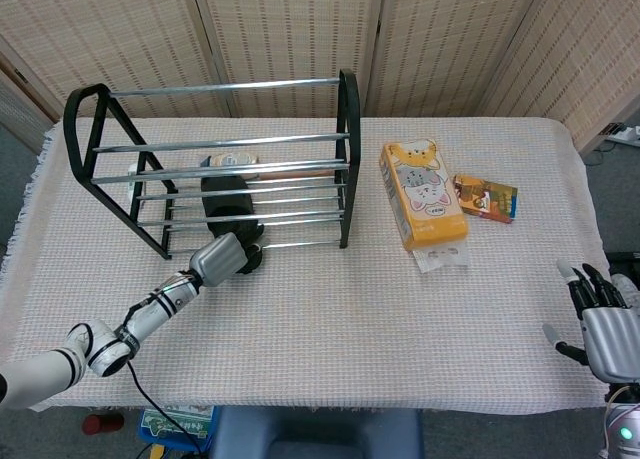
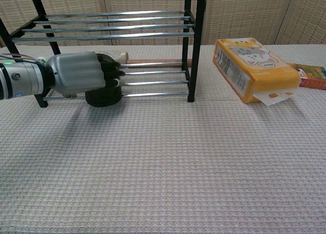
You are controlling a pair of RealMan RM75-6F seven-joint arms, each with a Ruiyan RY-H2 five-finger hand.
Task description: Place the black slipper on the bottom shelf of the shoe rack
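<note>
Head view shows the counter covered in a pale woven cloth, with the black shoe rack standing at its far left, its chrome rods running between two black end frames. On the bottom shelf the black slipper lies lengthwise across the rods, its near end sticking out past the front rod toward the robot. Behind it, at the back of the rack, a light-coloured object with a label is partly hidden by the rods. The left hand reaches in from the lower left at the front of the rack, its fingers curled against the slipper's near end; in the chest view the same left hand shows as a closed grey fist with dark fingertips pressed onto the top of the slipper's rounded end, which rests at the lowest rod. Whether the fingers truly clasp the slipper or only press on it cannot be told. To the right of the rack, well apart from it, an orange tissue pack with cartoon cats lies flat, a white sheet poking from its near end, and just beside it sits a small colourful box. The right hand hangs at the counter's near right edge, fingers spread, holding nothing.
</note>
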